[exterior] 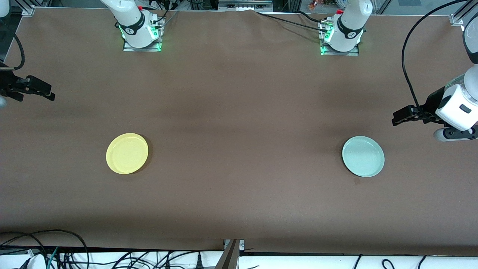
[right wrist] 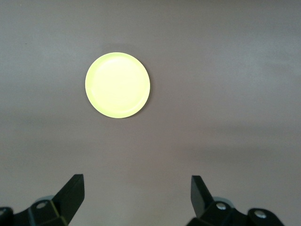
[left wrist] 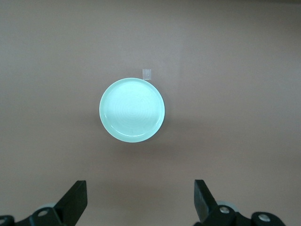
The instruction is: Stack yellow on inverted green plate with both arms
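The yellow plate (exterior: 127,153) lies flat on the brown table toward the right arm's end, and shows in the right wrist view too (right wrist: 117,85). The pale green plate (exterior: 363,156) lies flat toward the left arm's end; faint concentric rings show on its upward face (left wrist: 132,110). My left gripper (exterior: 400,118) hangs open and empty in the air beside the green plate at the table's end, its fingers wide apart (left wrist: 140,189). My right gripper (exterior: 47,92) hangs open and empty at the other end, off to the side of the yellow plate (right wrist: 137,186).
A small square of tape (left wrist: 147,74) sticks to the table right beside the green plate. The two arm bases (exterior: 141,31) (exterior: 341,37) stand along the table's edge farthest from the front camera. Black cables (exterior: 67,254) lie past the nearest edge.
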